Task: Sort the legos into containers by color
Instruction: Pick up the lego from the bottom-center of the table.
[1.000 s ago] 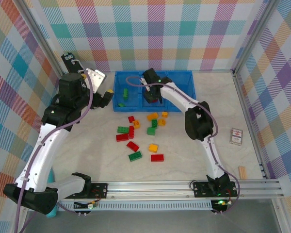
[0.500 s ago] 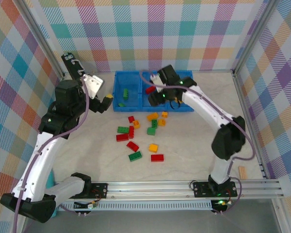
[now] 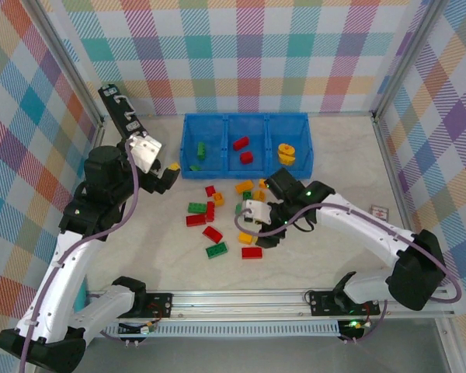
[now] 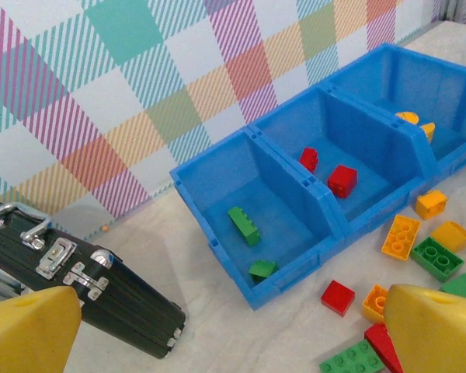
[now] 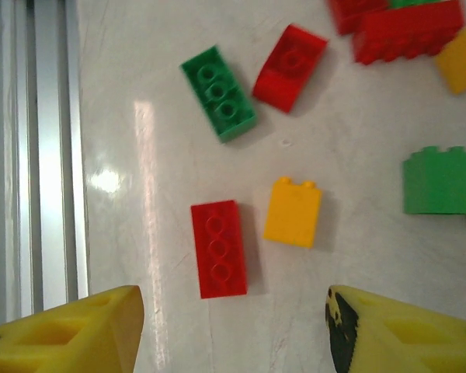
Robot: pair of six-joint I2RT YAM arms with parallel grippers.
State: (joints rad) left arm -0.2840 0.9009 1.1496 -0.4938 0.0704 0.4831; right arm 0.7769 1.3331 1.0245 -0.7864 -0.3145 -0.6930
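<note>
Two bricks lie on the table (image 5: 140, 155) just ahead of the right gripper (image 5: 233, 305), jaws apart and empty: red brick (image 5: 219, 249), long axis pointing straight away, yellow brick (image 5: 293, 211) beside it. Left gripper (image 3: 168, 175) wide, empty, up by the tray (image 3: 247, 118). Right arm nearer.

Tray (image 3: 245, 117) is sitting at the far side of the table (image 3: 338, 159), its three compartments running left to right, legos (image 3: 246, 158) lying in each. Loose legos (image 3: 210, 210) are lying scattered just before it. Case (image 3: 123, 109) is lying left of the tray. My left gripper (image 3: 169, 172) is hanging left of the tray's near corner. My right gripper (image 5: 231, 330) is hanging over the scatter's near side.
</note>
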